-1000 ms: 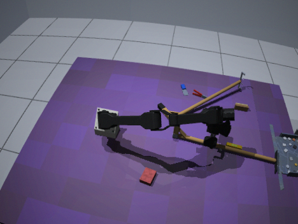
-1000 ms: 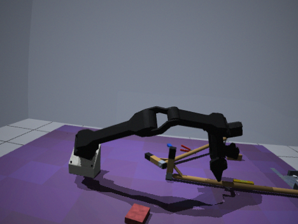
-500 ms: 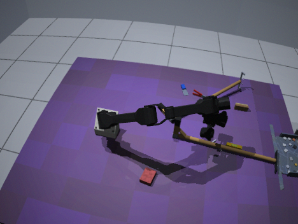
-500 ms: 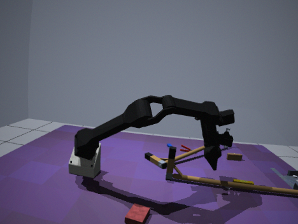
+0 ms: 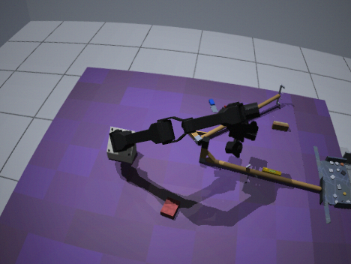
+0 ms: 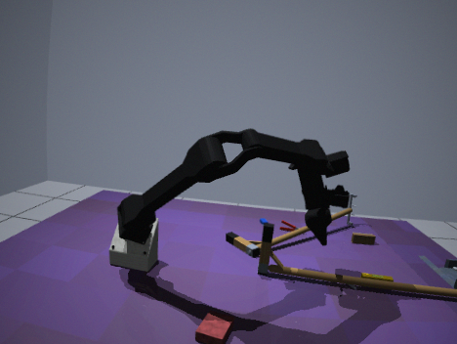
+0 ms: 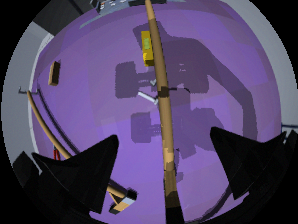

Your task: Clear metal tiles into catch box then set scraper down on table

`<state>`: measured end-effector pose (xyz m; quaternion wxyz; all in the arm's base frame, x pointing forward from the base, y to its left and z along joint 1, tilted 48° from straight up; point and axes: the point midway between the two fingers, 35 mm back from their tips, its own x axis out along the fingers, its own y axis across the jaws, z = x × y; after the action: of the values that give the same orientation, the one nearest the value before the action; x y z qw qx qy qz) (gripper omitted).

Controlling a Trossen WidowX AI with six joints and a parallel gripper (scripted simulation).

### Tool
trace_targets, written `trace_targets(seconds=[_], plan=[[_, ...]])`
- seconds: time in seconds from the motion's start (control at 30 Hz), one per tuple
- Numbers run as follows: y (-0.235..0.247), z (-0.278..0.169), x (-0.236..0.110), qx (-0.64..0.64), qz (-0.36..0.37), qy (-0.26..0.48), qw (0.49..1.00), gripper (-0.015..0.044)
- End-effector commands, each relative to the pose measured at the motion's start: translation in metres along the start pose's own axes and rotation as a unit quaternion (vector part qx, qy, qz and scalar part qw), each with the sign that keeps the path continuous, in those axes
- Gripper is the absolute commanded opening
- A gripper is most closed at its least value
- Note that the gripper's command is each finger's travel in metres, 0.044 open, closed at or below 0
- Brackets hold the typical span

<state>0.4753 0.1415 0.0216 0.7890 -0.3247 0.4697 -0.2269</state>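
Observation:
The long scraper has a wooden handle (image 5: 230,167) (image 6: 312,275) (image 7: 161,75) with an upright grip at its near end; its far end reaches the bench plate's near edge. The steel bench plate (image 5: 328,188) (image 6: 449,277) carries several small metal tiles (image 5: 339,187), some grey, some orange or dark; the right of the top view cuts it off. The catch box cannot be made out clearly. My gripper (image 6: 322,236) (image 7: 166,136) is open and empty, fingers down, raised above the table. In the wrist view the scraper's handle runs between and below its fingers.
A second wooden-handled tool (image 5: 215,131) (image 7: 50,132) with a hooked end lies behind the scraper. A yellow block (image 5: 271,171) (image 7: 147,47) lies beside the handle, a small metal piece (image 7: 148,97) near it. A wooden block (image 5: 280,126) and red block (image 5: 169,208) lie farther off.

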Motion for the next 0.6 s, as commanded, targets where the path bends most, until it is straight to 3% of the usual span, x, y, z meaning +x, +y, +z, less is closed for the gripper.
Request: trace_targets(seconds=[0.0, 0.57], plan=[[0.001, -0.008, -0.009, 0.000, -0.003, -0.006, 1.000, 0.0440], [0.007, -0.039, -0.047, -0.004, 0.003, -0.036, 0.999, 0.0440]])
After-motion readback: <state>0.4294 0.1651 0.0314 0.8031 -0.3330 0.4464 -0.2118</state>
